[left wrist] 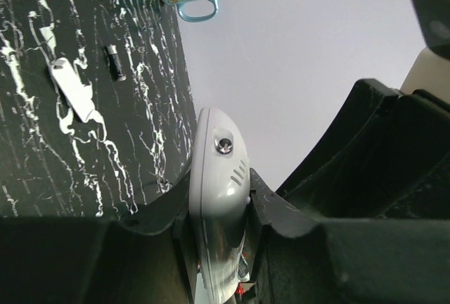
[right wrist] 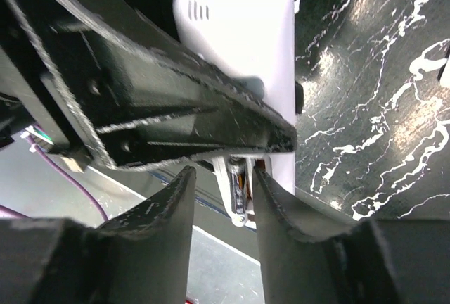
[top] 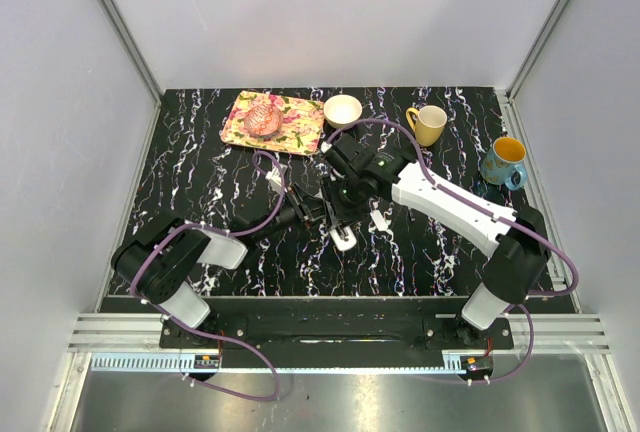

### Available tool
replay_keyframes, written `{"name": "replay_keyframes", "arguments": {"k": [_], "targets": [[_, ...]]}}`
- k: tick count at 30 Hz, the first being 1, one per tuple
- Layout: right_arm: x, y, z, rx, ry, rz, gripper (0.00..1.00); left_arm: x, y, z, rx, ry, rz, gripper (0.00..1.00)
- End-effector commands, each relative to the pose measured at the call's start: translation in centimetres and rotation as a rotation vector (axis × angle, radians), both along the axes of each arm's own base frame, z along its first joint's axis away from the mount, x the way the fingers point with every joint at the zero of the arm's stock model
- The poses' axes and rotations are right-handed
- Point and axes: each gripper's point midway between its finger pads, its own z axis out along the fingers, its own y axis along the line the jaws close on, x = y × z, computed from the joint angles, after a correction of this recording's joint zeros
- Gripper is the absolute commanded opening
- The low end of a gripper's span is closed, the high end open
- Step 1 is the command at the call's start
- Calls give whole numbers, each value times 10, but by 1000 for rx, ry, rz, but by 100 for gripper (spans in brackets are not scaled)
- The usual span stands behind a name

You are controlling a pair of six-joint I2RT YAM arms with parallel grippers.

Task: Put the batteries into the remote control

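Observation:
My left gripper (left wrist: 219, 209) is shut on the white remote control (left wrist: 219, 177), holding it off the table at the centre (top: 318, 214). In the right wrist view the remote (right wrist: 242, 29) fills the top, with the left finger crossing in front of it. My right gripper (right wrist: 221, 188) is open around the remote's lower end, where a dark battery (right wrist: 239, 184) lies in the slot beside an orange one. Its right finger touches the remote's edge; its left finger stands clear. Another dark battery (left wrist: 116, 62) lies loose on the table.
A small flat white cover piece (left wrist: 74, 89) lies near the loose battery; it also shows in the top view (top: 380, 220). A blue butterfly mug (top: 503, 162), a yellow mug (top: 428, 124), a white bowl (top: 343, 109) and a floral tray (top: 275, 122) stand at the back.

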Motion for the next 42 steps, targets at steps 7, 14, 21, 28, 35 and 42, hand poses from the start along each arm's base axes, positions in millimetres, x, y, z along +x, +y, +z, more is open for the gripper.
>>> {"name": "replay_keyframes", "arguments": {"k": [7, 14, 21, 28, 35, 42], "targets": [[20, 5, 63, 86, -164, -32, 54, -28, 8, 120, -329, -404, -42, 0], [19, -26, 101, 99, -317, -56, 56, -27, 9, 116, -327, -387, -43, 0], [5, -37, 97, 383, -544, -53, 64, -31, 11, 123, -358, -349, -82, 0], [-24, -32, 89, 541, -567, 66, 79, -41, 11, 133, -388, -327, -140, 0], [-32, -23, 72, 591, -547, 115, 78, -39, 7, 138, -405, -307, -166, 0], [-29, -24, 73, 597, -573, 114, 74, -39, 6, 138, -407, -301, -173, 0]]}}
